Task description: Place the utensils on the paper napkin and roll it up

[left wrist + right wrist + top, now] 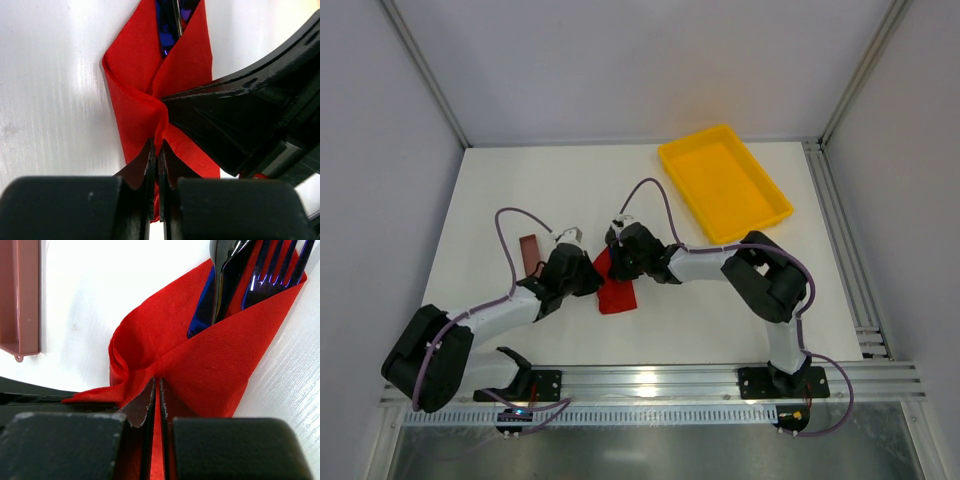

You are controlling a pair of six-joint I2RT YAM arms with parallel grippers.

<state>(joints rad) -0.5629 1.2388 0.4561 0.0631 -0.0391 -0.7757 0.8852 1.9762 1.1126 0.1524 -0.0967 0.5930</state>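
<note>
The red paper napkin (pixel 617 296) lies folded over the utensils at the table's middle. In the right wrist view the black utensil (pixel 226 275) and the blue-purple fork (pixel 272 272) stick out of the paper napkin (pixel 215 365) at its top. My left gripper (pixel 157 145) is shut on a raised fold of the paper napkin (pixel 135 65), and the blue-purple utensil (pixel 165 25) peeks out at the far end. My right gripper (pixel 157 382) is shut on another fold. From above, the left gripper (pixel 584 276) and right gripper (pixel 618 264) meet over the napkin's upper end.
A yellow tray (pixel 772 210) stands at the back right. A small brownish-red open tray lies left of the left gripper and shows as the tray (pixel 20 295) at the right wrist view's upper left. The right gripper's black body (pixel 250 115) crowds the left wrist view.
</note>
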